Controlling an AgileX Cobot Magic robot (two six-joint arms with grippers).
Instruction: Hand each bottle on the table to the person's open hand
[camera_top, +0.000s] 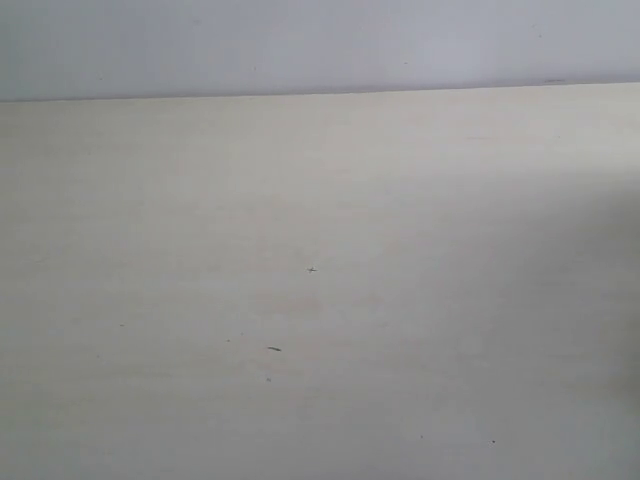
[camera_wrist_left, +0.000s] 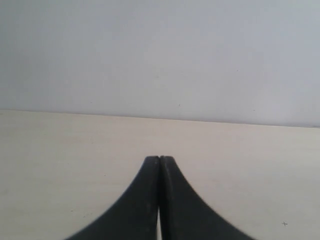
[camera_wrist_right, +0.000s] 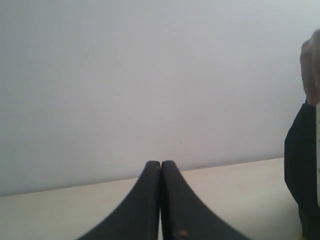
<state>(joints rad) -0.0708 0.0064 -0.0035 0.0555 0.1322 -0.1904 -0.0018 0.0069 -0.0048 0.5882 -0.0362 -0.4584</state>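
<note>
— What are the arms doing?
— The left gripper (camera_wrist_left: 159, 158) is hanging over the table (camera_top: 320, 300) with its black jaws pressed tight together, gripping nothing. The right gripper (camera_wrist_right: 161, 162) is hanging likewise, jaws clenched and empty.
— And the bottles?
— I am not managing to tell where they are. The table is running pale and wide to the far wall (camera_top: 300, 45).
— The person?
— A dark sleeve (camera_wrist_right: 300, 175) is showing near the right gripper, with a blurred bit of the person's hand (camera_wrist_right: 311, 70) above it.

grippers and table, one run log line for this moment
left gripper: shut, empty | right gripper: shut, empty | table: no bottles in view | dark sleeve: seen in right wrist view only
</note>
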